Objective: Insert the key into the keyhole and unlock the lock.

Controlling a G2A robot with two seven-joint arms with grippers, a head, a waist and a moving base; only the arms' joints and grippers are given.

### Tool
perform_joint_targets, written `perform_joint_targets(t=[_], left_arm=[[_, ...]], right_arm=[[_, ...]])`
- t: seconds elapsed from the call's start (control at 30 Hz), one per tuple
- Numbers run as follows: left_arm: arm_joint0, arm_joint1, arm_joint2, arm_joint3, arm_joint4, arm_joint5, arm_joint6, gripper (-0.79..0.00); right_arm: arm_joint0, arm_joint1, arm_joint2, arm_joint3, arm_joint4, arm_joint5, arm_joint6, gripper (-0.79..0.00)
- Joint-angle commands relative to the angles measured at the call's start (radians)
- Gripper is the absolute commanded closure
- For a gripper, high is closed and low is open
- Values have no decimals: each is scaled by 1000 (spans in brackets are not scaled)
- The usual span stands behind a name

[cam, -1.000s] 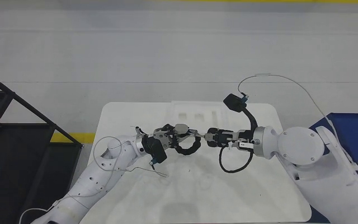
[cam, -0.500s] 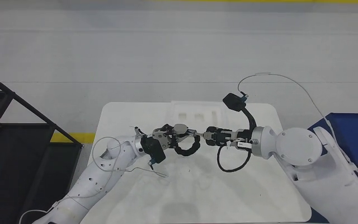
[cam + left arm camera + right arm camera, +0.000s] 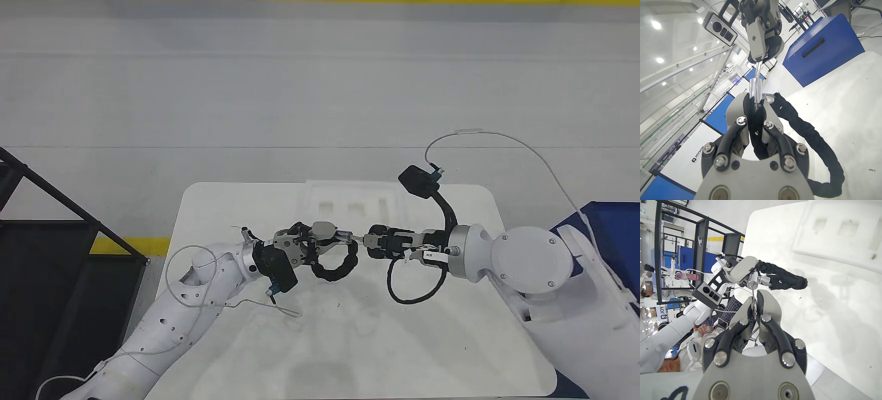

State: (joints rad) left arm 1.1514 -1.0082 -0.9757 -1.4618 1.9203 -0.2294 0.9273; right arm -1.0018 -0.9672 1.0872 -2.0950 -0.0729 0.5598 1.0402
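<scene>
- Grips the lock in the left claw, fingers closed almost fully on the chrome barrel and the black sleeve at its base.
- Leaves the barrel's far end sticking out past the fingertips, pointed at the right claw.
- Pinches the key in the right claw, fingers nearly together on the head and ring, blade sticking out in front.
- Puts the blade tip at the keyhole in the barrel's end face; cannot tell how deep it sits.
- Meets claw to claw over the middle of the table, left claw and right claw near each other, with the lock and key in line between them.
- Lets the black cable curl off the lock toward the near side; cannot tell whether it touches the tabletop.
- Works just in front of the foam tray, which lies along the table's far edge.
- Has bare tabletop toward the near edge and out to both side edges.
- Has a black rack beyond the left edge and a blue cabinet beyond the right, both well apart from the claws.
</scene>
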Motion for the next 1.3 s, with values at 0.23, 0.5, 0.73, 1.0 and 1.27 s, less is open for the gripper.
perform_joint_targets(t=[0.23, 0.5, 0.73, 1.0, 1.27], left_arm=[[8, -1, -8, -16, 26, 15, -10, 0], [15, 0, -15, -32, 57, 14, -15, 0], [18, 0, -16, -39, 80, 5, -8, 0], [20, -1, -20, -43, 74, -4, 5, 0], [21, -1, -22, -43, 81, -19, 35, 0]], right_arm=[[8, -2, -14, 11, 10, 1, -5, 0], [21, -2, -27, 27, 8, 6, 3, 0], [29, -2, -34, 34, 5, 7, 5, 0], [34, -2, -40, 38, 19, 2, 7, 0], [31, -5, -37, 63, 74, -41, 4, 0]])
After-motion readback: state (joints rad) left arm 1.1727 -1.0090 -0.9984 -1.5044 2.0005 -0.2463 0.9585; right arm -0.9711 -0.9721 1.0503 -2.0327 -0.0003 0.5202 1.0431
